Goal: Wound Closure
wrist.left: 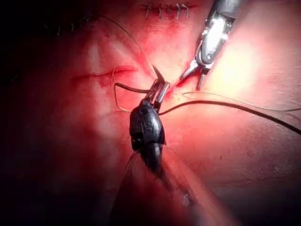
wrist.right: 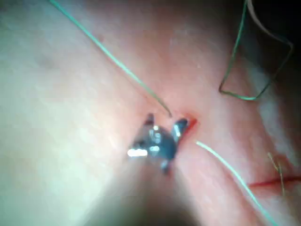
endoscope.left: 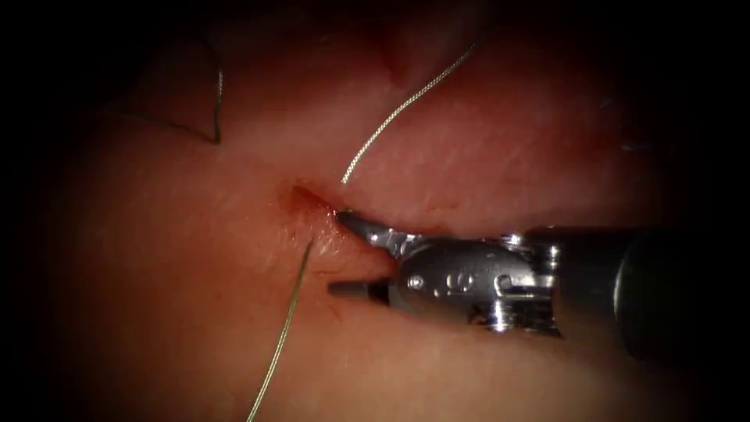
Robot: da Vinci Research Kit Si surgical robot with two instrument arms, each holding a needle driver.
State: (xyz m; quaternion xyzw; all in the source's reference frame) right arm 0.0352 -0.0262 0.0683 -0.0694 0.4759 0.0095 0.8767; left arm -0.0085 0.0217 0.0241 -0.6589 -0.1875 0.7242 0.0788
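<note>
The tissue (endoscope.left: pixel 195 312) bears a short cut (endoscope.left: pixel 301 197) wet with red fluid. My right tool (endoscope.left: pixel 341 252) comes in from the right with its jaws open and holding nothing; the upper jaw's tip rests at the cut. One strand of thread (endoscope.left: pixel 406 105) rises from the cut toward the upper right, and another strand (endoscope.left: pixel 285 328) runs down from beside the cut. In the left wrist view my left tool (wrist.left: pixel 158 89) looks shut on the needle (wrist.left: pixel 157 73), whose dark point sticks out past the jaws, away from the tissue. Dark thread (wrist.left: pixel 235 106) trails from it.
A slack loop of thread (endoscope.left: pixel 217 109) lies on the tissue at the upper left of the cut. A finished row of stitches (wrist.left: pixel 164 9) and a second red cut line (wrist.left: pixel 101 75) lie on the tissue. The right tool (wrist.right: pixel 162 134) stands over the red spot (wrist.right: pixel 189 125).
</note>
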